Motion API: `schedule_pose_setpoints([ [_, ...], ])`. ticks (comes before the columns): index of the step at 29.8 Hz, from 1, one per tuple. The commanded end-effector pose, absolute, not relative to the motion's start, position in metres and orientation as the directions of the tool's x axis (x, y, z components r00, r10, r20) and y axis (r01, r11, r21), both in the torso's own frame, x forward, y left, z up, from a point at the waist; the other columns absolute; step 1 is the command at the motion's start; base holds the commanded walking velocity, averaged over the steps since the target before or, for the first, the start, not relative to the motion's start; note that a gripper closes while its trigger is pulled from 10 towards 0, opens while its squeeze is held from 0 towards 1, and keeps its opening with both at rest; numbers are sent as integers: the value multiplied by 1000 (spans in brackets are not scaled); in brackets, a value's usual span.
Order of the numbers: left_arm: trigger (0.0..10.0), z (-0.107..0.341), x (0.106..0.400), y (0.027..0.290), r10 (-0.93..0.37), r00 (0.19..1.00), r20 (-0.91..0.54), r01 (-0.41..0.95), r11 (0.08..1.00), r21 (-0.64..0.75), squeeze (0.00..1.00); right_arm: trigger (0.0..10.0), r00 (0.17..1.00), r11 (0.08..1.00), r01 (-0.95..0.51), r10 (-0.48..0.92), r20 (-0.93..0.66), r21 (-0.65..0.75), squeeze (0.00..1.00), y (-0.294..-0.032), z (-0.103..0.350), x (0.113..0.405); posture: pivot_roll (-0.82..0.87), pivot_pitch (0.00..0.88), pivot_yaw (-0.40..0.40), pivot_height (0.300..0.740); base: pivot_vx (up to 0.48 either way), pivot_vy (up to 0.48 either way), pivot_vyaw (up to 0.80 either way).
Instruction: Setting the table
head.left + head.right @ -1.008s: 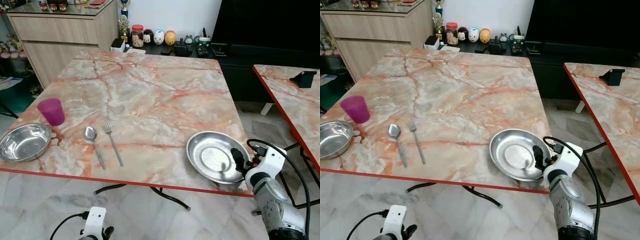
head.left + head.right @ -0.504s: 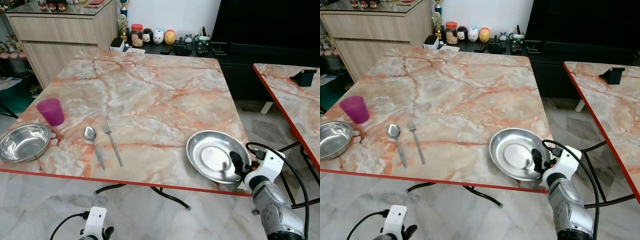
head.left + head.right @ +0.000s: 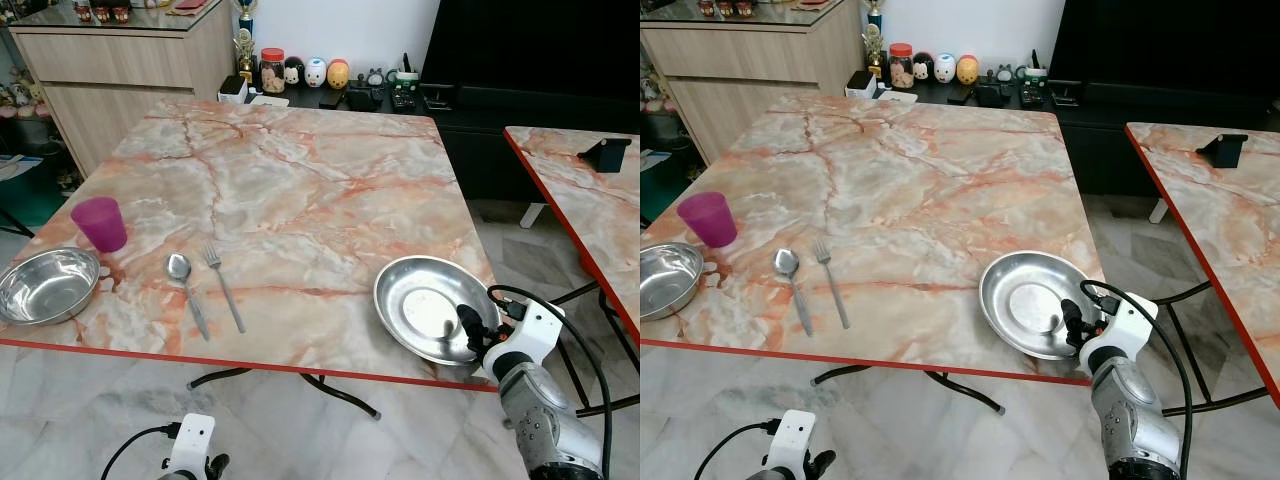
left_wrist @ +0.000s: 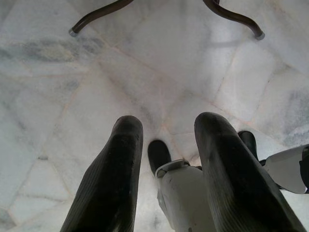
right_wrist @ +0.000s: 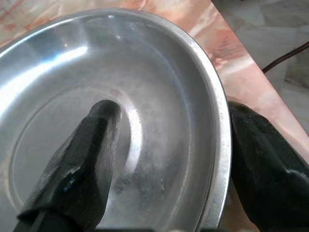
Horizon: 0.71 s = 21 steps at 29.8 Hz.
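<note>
Right gripper [image 5: 169, 145] straddled steel plate [image 3: 425, 305] rim at 4 o'clock, unclosed; needed firm pinch before lifting. Left gripper [image 4: 166, 159] hung spread, idle.

The plate [image 3: 430, 308] at the right pincer [image 5: 169, 159] is bright polished metal, smooth and mirror-glossy, with soft glare streaks across its well and rim. The pincer's fingers [image 5: 82, 159] are matt black with a fine ribbed, rubbery-looking grain. The bench [image 3: 300, 190] under the plate is glossy marble-patterned stone or laminate, cream veined with orange, edged in a red strip. Far across the bench from that pincer, the bowl [image 3: 45, 285] is shiny metal too, the spoon [image 3: 185, 285] and fork [image 3: 225, 285] duller steel, and the cup [image 3: 98, 222] translucent purple plastic. The floor [image 4: 145, 72] below the left pincer [image 4: 164, 169] is pale polished marble tile.
</note>
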State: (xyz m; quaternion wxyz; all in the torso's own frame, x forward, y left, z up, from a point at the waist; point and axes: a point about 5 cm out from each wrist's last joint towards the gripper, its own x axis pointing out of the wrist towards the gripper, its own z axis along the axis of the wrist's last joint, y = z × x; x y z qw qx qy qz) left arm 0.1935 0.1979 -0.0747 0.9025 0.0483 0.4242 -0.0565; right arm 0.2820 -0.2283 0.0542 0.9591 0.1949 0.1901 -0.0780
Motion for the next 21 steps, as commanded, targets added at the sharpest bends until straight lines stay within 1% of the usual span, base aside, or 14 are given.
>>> schedule_pose_setpoints([
  [1,10000,-76,191,198,-69,621,-781,171,984,49,0,10000,914,900,221,-55,-403,377,0,-223,54,284,23,0,-54,736,0,0,0],
  [5,10000,-76,192,195,-80,623,-778,197,979,57,0,10000,922,890,209,-41,-386,404,0,-218,59,288,23,0,-54,736,0,0,0],
  [15,10000,-75,194,194,-90,628,-773,216,975,62,0,10000,937,874,193,-29,-348,446,0,-215,68,292,24,0,-52,736,0,0,0],
  [21,10000,-75,194,193,-100,622,-776,230,971,59,0,10000,938,868,186,-18,-346,461,0,-210,70,291,23,0,-50,736,0,0,0],
])
